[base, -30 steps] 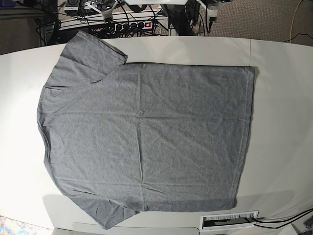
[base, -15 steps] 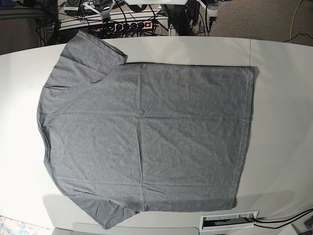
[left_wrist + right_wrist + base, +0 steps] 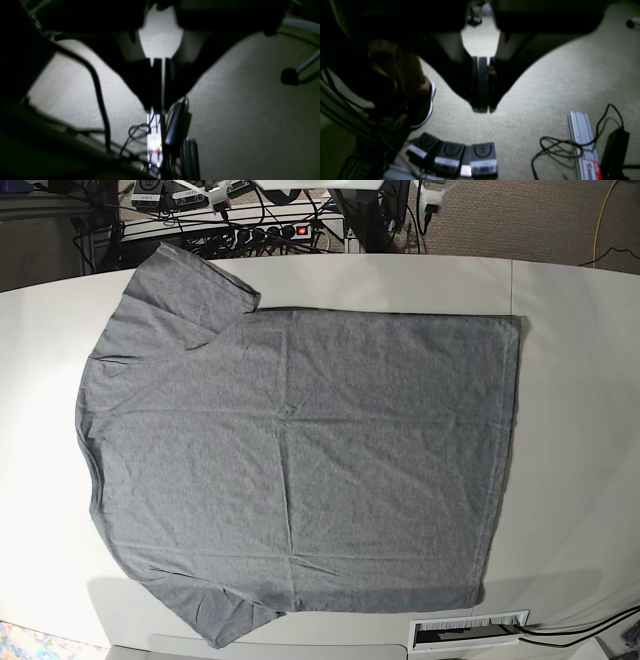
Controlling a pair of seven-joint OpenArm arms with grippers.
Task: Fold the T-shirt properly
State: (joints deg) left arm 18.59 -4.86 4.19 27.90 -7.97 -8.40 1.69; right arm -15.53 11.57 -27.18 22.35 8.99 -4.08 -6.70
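Both wrist views catch the robot's hands as dark, near-black silhouettes. The left gripper [image 3: 160, 85] has two broad shoulders narrowing into flat, straight-edged fingers [image 3: 155, 82], with paler grey faces inside the wedge above them. The right gripper [image 3: 482, 85] is the same dark wedge shape, its fingers [image 3: 482, 82] rounder, with ridged black pads

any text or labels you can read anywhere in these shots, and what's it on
Red-and-white label on the aluminium rail: lettering shows, too blurred and cropped to read.
White labels on the three black boxes: too blurred.
Barcode strip at the table edge: bars only.
T-shirt: none.
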